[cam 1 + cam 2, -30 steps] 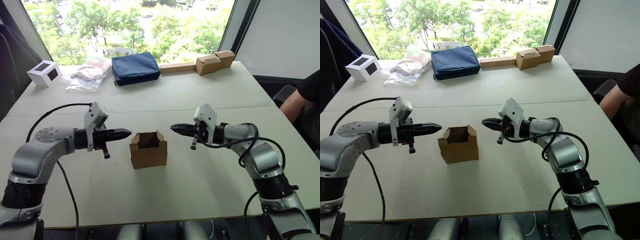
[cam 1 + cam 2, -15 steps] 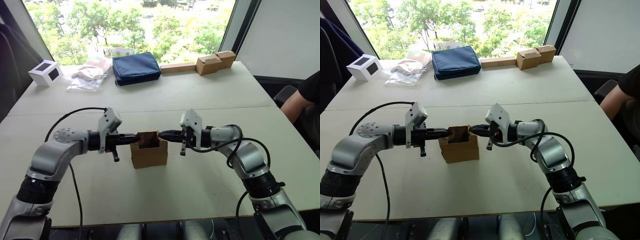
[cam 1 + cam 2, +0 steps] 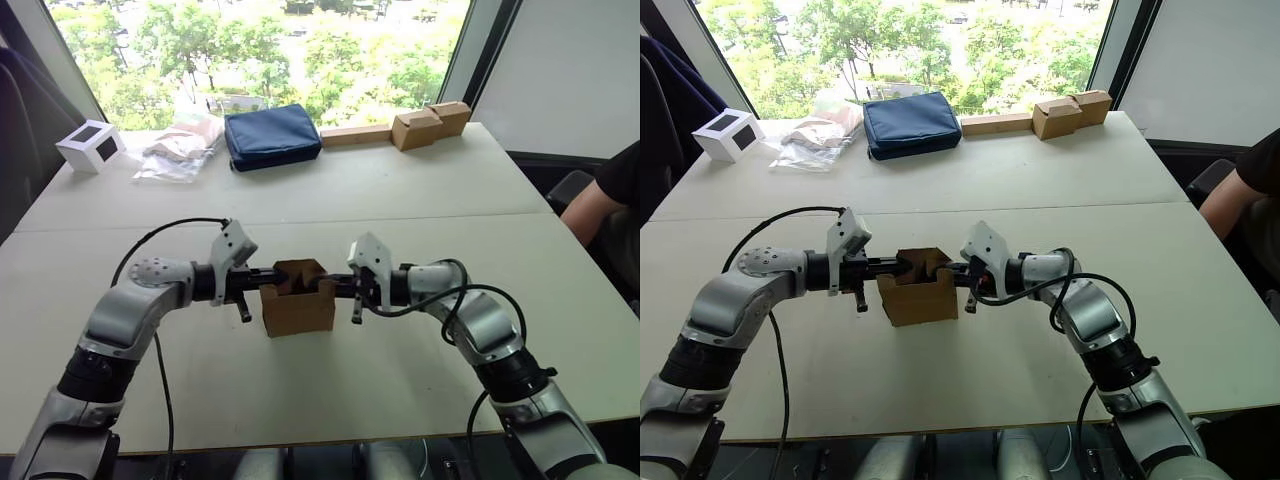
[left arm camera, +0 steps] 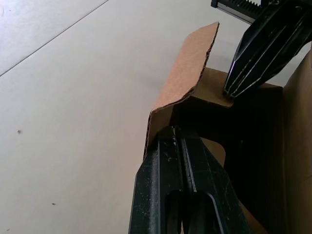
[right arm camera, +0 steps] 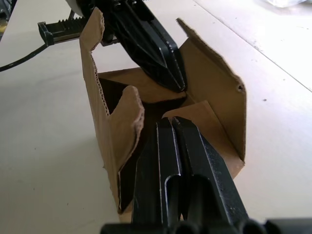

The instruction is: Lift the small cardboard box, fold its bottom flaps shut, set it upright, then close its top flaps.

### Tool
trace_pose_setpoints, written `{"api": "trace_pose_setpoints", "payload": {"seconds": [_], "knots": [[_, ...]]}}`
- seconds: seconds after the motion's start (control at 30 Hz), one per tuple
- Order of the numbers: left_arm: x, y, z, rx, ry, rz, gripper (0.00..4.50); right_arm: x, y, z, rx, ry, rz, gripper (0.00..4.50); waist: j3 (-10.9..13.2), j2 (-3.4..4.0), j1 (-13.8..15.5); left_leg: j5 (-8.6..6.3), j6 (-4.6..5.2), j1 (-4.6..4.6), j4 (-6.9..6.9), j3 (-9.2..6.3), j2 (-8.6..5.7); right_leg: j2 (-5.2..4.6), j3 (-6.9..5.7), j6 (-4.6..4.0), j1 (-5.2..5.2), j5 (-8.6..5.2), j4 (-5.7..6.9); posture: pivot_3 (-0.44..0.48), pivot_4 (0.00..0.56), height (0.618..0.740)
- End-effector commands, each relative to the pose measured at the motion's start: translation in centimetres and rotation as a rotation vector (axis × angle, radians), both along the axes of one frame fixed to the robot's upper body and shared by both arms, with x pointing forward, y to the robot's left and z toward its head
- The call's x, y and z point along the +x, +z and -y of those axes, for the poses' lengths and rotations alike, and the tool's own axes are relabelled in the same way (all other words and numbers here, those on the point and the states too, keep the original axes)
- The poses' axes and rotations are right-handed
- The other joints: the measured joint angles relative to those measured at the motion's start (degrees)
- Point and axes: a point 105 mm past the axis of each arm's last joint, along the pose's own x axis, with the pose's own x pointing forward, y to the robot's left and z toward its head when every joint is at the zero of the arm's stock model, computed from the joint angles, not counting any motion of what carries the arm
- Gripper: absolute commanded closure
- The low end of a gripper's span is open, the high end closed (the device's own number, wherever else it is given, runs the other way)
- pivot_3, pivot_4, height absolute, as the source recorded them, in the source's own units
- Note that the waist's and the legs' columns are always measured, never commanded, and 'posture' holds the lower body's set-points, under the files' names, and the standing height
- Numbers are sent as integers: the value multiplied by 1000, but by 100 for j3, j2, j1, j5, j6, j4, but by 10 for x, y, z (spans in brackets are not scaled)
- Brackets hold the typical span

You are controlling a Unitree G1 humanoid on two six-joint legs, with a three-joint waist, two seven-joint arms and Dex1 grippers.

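— Where does the small plain brown corrugated cardboard box [image 3: 297, 298] stand?

— On the pale table [image 3: 400, 370], in the middle of its near half, well back from the near edge. It rests upright with its upper end open; the near and far top flaps [image 5: 214, 87] stand up, the two side flaps are pushed inward into the opening.

— And the two black-fingered grippers?

— They come at the box from opposite sides, level with its rim. The left gripper [image 3: 268, 278] reaches in from the robot's left, and the left wrist view shows its two fingers pressed together with no gap, tips at the box's near corner just under a raised flap. The right gripper [image 3: 338, 284] reaches in from the robot's right; in the right wrist view its fingers [image 5: 165, 161] are likewise pressed together, lying over the edge of the opening between two upright flaps. Neither one holds cardboard between its fingers. The two sets of tips point at each other across the open box.

— Farther back?

— Near the far edge lies a dark blue soft rectangular pouch [image 3: 271, 135], with a crumpled clear plastic bag [image 3: 182, 150] beside it toward the far left corner, and a small white box with a black window [image 3: 90, 146] beyond that. Toward the far right corner sits a long block of joined tan boxes [image 3: 400, 128]. A person's arm in a black sleeve [image 3: 610, 195] shows past the right edge.
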Motion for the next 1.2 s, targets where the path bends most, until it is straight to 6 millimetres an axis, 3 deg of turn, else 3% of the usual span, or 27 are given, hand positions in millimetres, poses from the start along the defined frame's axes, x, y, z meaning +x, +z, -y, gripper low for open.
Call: {"api": "trace_pose_setpoints", "payload": {"seconds": [0.03, 0.43, 0.6, 0.7, 0.83, 0.93, 1.07, 1.2], "knots": [[0, 8, -2, 2, -9, 37, 4468, 1, 3, -2, 2, 2, 38, 4500, 0, 0, 3, 0, 0, 0, 0, 0, 0, 0, 0, 0, 0, 0, 0, 0, 150, 737], [-8, 16, -2, -44, -9, 19, 4468, 0, 10, -5, 25, 8, 49, 4500, 0, 0, 2, 0, 0, 0, 0, -1, 0, -1, 0, 0, 1, 0, 0, 0, 150, 737], [3, 40, -29, -156, 90, 39, 4468, 0, 35, 5, 112, -15, 48, 4500, 0, 0, -1, 0, 0, 0, 0, -1, 1, -1, 0, 0, -2, 0, 0, 0, 150, 737], [10, 44, -47, -177, 139, 38, 4468, -4, 52, 14, 150, -26, 56, 4500, 0, 0, 3, 0, 0, 0, 0, -2, 1, -2, 0, 0, 0, 0, 0, 0, 150, 737], [31, 20, -67, -100, 237, 7, 4468, -13, 76, 24, 178, -33, 112, 4500, 0, 0, 17, 0, 0, 0, 0, -2, -1, -3, -3, 0, 1, 0, 0, 0, 150, 737], [34, 5, -64, -97, 198, -50, 4468, -24, 84, 23, 162, 3, 140, 4500, 0, 0, 9, 0, 0, 0, 0, -1, -2, -2, -4, 0, 1, 0, -1, 0, 150, 737], [30, -4, -47, -210, 46, -204, 4468, -52, 72, 10, 25, 127, 178, 4500, 0, -1, 13, -1, 2, -5, 0, -1, -3, -3, -6, 0, 0, 0, -2, 0, 150, 737], [36, -16, -43, -228, -20, -299, 4468, -56, 50, 1, -120, 177, 230, 4500, 0, -5, -4, -2, 4, -4, 7, -1, -2, 4, -8, 1, 1, -1, 0, 0, 150, 737]]}}
